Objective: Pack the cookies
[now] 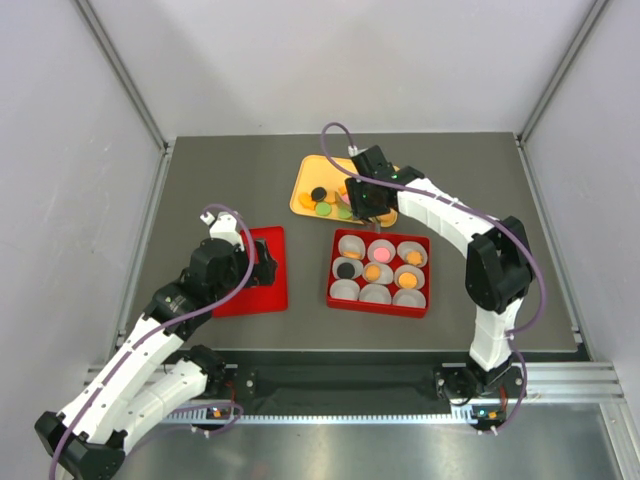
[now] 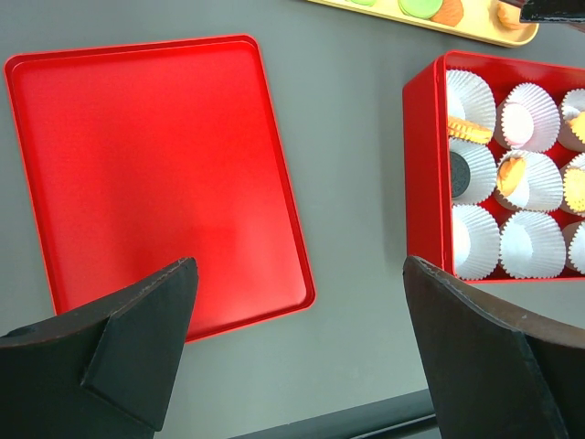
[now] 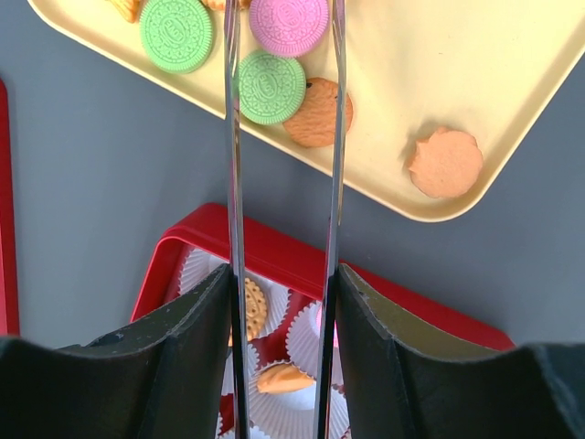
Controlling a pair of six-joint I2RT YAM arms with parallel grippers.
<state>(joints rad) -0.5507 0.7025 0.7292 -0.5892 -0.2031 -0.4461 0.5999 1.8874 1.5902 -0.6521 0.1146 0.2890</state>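
Cookies (image 3: 271, 87) — flat embossed discs, green, pink, orange.

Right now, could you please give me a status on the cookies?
Left fingers open, empty, above flat red lid. Right fingers shut on thin metal tongs, reaching over pink round cookie on yellow tray. Nothing blocking red box.

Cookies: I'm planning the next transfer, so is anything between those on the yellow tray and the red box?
Nothing visible. Only bare table separates the tray from the box, whose cups are uncovered. The tongs in the right tool hang over the cookies unobstructed.
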